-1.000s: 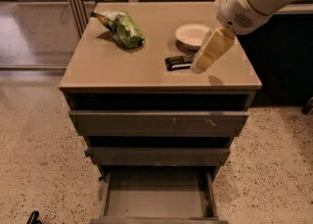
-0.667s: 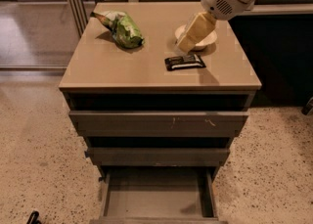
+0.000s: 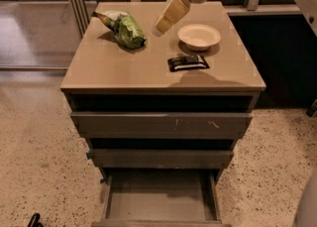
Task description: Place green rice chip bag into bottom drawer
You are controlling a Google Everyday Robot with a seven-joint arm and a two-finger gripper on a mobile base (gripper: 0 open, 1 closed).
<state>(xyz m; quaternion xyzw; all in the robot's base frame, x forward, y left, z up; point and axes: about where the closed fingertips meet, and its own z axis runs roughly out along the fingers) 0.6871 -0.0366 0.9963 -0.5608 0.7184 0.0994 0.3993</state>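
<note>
The green rice chip bag [image 3: 122,28] lies on the back left of the cabinet top [image 3: 124,70], glossy green and white with a yellowish end. My gripper [image 3: 159,28] hangs above the cabinet top, just right of the bag and apart from it, pointing down and left. It holds nothing. The bottom drawer [image 3: 159,202] is pulled out at the foot of the cabinet, showing a plain grey floor with nothing in it.
A white bowl [image 3: 199,36] sits at the back right of the top. A small black wrapped bar [image 3: 187,63] lies in front of it. Two drawers with flat grey fronts [image 3: 161,124] are above the open one. Speckled floor surrounds the cabinet.
My gripper has moved left across the cabinet top, from over the bar and bowl to just beside the green bag. The objects have not moved.
</note>
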